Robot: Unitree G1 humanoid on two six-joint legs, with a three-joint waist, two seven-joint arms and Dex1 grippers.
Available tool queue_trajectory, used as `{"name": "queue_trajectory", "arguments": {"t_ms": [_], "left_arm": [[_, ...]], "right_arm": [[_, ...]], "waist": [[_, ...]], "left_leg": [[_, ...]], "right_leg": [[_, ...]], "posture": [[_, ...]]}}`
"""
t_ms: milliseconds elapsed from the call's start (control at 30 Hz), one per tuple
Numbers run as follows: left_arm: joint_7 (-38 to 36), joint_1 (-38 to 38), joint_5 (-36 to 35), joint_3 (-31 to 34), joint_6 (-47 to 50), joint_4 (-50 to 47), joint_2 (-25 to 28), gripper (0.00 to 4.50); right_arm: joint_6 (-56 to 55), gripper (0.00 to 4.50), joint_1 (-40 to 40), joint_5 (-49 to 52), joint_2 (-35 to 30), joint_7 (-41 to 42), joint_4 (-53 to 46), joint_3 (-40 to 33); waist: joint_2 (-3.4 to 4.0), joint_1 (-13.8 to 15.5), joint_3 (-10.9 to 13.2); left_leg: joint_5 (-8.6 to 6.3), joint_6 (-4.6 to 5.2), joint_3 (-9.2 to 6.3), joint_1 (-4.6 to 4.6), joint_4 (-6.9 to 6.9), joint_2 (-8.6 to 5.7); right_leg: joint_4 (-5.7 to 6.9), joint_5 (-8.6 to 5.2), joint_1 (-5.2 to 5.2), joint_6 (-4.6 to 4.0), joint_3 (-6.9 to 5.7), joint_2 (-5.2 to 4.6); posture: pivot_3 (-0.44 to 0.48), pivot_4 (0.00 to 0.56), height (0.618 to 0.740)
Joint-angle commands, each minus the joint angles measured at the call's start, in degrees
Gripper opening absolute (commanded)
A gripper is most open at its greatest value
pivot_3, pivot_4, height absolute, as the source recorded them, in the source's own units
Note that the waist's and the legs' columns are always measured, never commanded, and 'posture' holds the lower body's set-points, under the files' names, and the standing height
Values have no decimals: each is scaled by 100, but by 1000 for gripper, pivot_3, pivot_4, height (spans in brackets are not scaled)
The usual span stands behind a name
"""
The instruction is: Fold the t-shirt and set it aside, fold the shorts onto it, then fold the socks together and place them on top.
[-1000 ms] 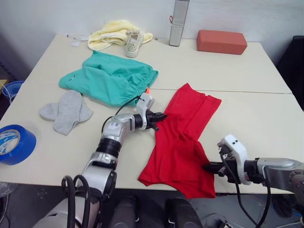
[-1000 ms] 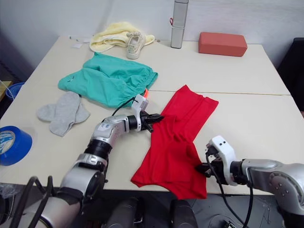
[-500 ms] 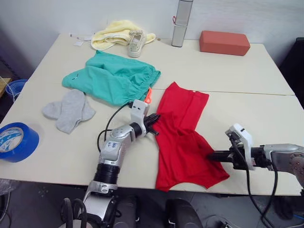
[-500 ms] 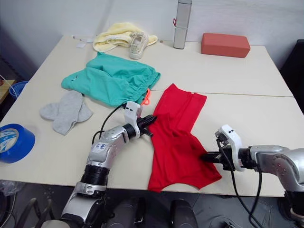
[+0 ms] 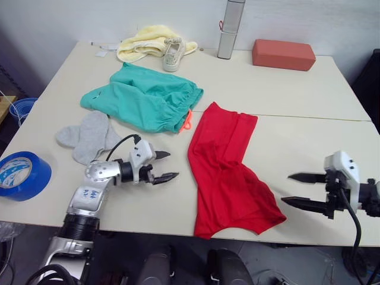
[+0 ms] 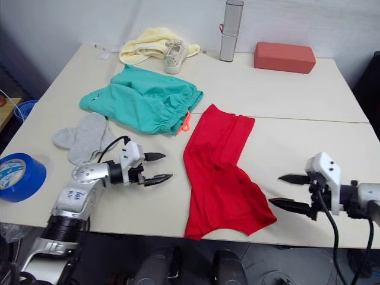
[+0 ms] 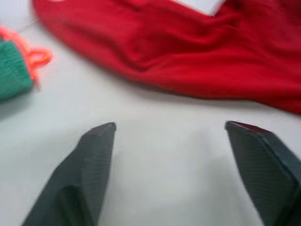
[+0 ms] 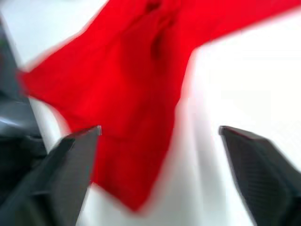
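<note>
The t-shirt [image 5: 228, 172] lies roughly folded lengthwise near the front of the table [image 5: 309, 95], running as a long red strip from about 12 o'clock at its narrow upper end to a wider, rumpled lower end at 6 o'clock, where the hem sits close to the table's front edge. The left gripper [image 5: 161, 165] hovers just off the shirt's side at 9 o'clock, its two black fingers spread wide and holding nothing; the right gripper [image 5: 304, 189] stands at 3 o'clock of the lower hem, likewise spread and empty, apart from the cloth. The shorts [image 5: 145, 104] lie at 10 o'clock of the shirt, flat but unfolded, orange drawstring [image 5: 187, 120] nearly touching the shirt's upper edge. The socks [image 5: 89, 135] lie crossed, one on top of the other, at 9 o'clock, beyond the left gripper. Judgement: the shirt fold is incomplete; the lower end is bunched and uneven. The step in hand appears to be a crosswise fold. To do it well, each gripper should take one lower corner through both layers, lift together at equal height, carry the hem toward 12 o'clock and lay it on the upper end without dragging. Risk: a one-layer pinch will open the lengthwise fold; a low carry may catch the drawstring. A blue tape roll [image 5: 21, 178] sits well clear at 8 o'clock.
</note>
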Motion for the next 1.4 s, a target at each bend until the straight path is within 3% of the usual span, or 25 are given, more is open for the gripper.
{"name": "queue_trajectory", "arguments": {"t_ms": [33, 100, 167, 333, 467, 567, 833, 1233, 1300, 1400], "left_arm": [[-693, -25, 310, -287, -1874, 265, 247, 4487], [-913, -134, 574, -577, -2957, 595, 255, 4487], [-921, -270, 805, -803, -3597, 906, 186, 4487], [-804, -549, 1292, -1287, -4671, 1631, -49, 4487], [-508, -920, 1732, -1539, -5342, 2262, -248, 4487], [-143, -1252, 2100, -1716, -5700, 2672, -510, 4487], [360, -1492, 2407, -2108, -6027, 3067, -930, 4487], [6, -1211, 1965, -2481, -5835, 2911, -891, 4487], [-233, -1117, 1743, -2553, -5795, 2815, -820, 4089], [-494, -1010, 1517, -2646, -5778, 2679, -691, 3277]], "right_arm": [[-2501, 4500, -320, -822, 156, 660, 1076, 250], [-4469, 4500, -751, -1340, 266, 1089, 2228, 607], [-5705, 4500, -1179, -1652, 396, 1308, 3122, 943], [-7379, 4500, -2062, -2035, 745, 1405, 4631, 1616], [-8128, 4500, -2474, -2072, 1003, 1437, 5227, 2027], [-8552, 4500, -2579, -1883, 1237, 1391, 5255, 2254], [-9207, 4500, -2570, -1454, 1487, 1050, 4838, 2711], [-9224, 4500, -2162, -1237, 1131, 653, 4282, 3350], [-9110, 4500, -2090, -1218, 1104, 575, 4116, 3405], [-8975, 3893, -1953, -1086, 1003, 544, 3825, 3466]], "waist": [[1, -6, 0], [6, -11, 2], [7, -11, 3], [16, -39, -1], [15, -126, -2], [14, -138, -9], [21, -143, -18], [22, -139, -19], [22, -144, -19], [23, -150, -19]], "left_leg": [[1, -2, 1, 1, -1, 0], [2, -2, 5, 9, 2, 0], [4, 2, 20, 13, 4, -1], [9, 10, 21, 15, 15, 1], [-10, 11, -10, 127, 5, 4], [-53, -17, -18, 197, -7, 5], [-44, 3, -20, 192, -5, 8], [-53, 11, -20, 186, -4, 5], [-57, 13, -19, 186, -4, 5], [-63, 8, -20, 185, -7, 7]], "right_leg": [[0, 0, 0, 0, 0, 1], [1, 1, 5, 0, -2, 3], [0, 3, 5, 5, -17, 7], [5, 5, 9, 7, -19, 4], [-33, 5, 150, 7, -13, -4], [-52, 6, 219, 6, -9, -8], [-47, 5, 211, 3, -11, -7], [-51, 3, 205, 0, -11, -14], [-52, 2, 205, -3, -11, -14], [-52, -6, 203, -17, -13, -13]], "posture": [[0, 150, 740], [0, 150, 740], [0, 150, 740], [0, 150, 740], [0, 150, 740], [0, 150, 740], [0, 150, 740], [0, 150, 740], [0, 150, 740], [0, 150, 740]]}}
